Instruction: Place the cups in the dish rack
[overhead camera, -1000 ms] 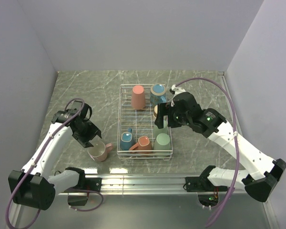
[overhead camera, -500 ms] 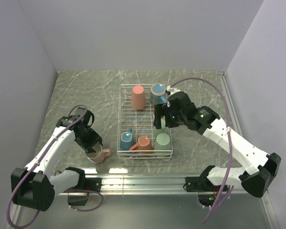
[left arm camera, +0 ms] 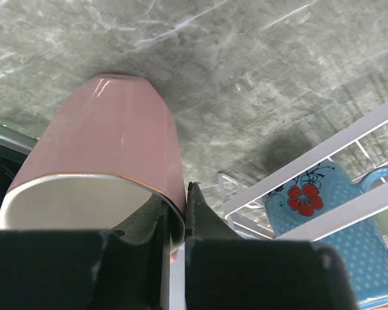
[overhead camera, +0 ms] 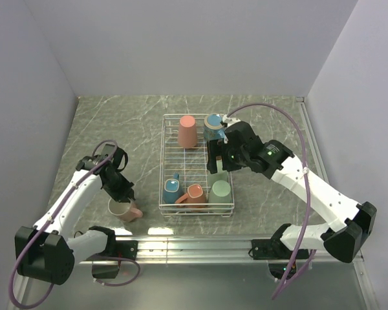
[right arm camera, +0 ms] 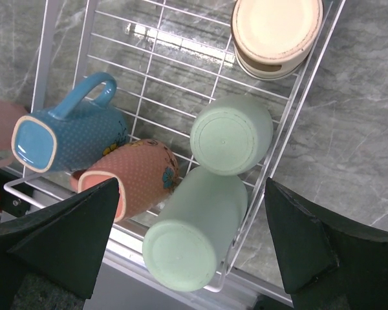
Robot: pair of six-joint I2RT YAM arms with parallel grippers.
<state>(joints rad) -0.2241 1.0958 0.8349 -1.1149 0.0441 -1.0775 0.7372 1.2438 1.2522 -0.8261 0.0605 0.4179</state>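
A pale pink cup stands mouth-up on the table left of the dish rack. My left gripper is shut on its rim, one finger inside and one outside. The white wire rack holds a salmon cup, two blue cups, a dotted salmon cup and two mint green cups. My right gripper hovers open over the rack's right side. Below it sit the two bottom-up mint green cups and a cream cup.
Grey walls close in the marble table on the left, back and right. A metal rail with both arm bases runs along the near edge, close to the rack's front. The blue flowered cup lies just inside the rack corner near my left gripper.
My left gripper dropped onto the pink cup and shut on its rim; the cup shifted a little toward the near left. My right gripper drifted left over the rack, staying open.
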